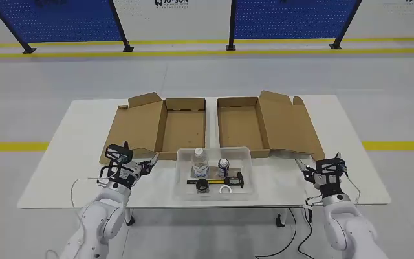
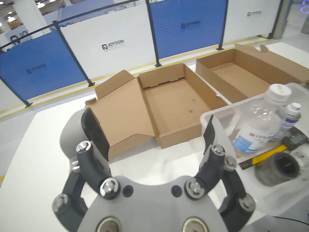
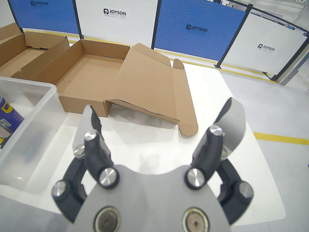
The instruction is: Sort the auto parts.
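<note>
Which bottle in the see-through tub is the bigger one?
The clear bottle with the wide white cap and white-and-blue label. The spray can beside it is much slimmer, with a dark blue body.

White arms (image 1: 103,223); left end effector (image 2: 149,117) silver-plated, black linkages (image 2: 84,163), bright screws (image 2: 109,187).

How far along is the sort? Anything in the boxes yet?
Done: nothing. The left box and right box are both empty.
In hand: nothing. The left hand and right hand are open, one on each side of the clear bin.
Left: everything. The bottle, spray can, caliper, black ring and white ring all sit in the bin.
</note>
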